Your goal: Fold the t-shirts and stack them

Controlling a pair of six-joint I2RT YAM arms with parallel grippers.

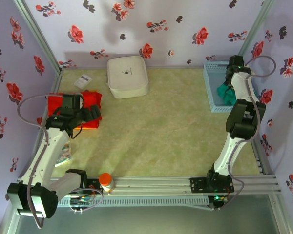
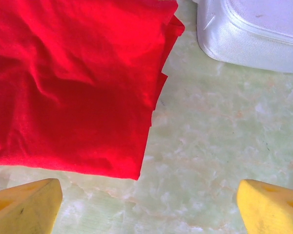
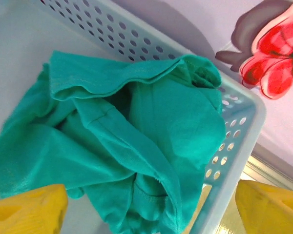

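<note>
Crumpled teal-green cloth t-shirt (image 3: 136, 146) in light-blue perforated plastic basket (image 3: 234, 126) lies straight ahead of right gripper (image 3: 149, 209), jaws spread, empty; left gripper (image 2: 146, 207), spread too, well apart by bright red cloth t-shirt (image 2: 73, 83).

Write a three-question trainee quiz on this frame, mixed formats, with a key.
1. True or false: the red t-shirt lies on the table, outside the basket.
2. Pick one. The teal t-shirt is: A. spread flat on the table; B. crumpled in the basket; C. stacked on the red t-shirt.
3. Short answer: which arm's tool hangs over the teal t-shirt, and is it open or shut?

Key:
1. True.
2. B.
3. The right tool, open, with nothing gripped.
</note>
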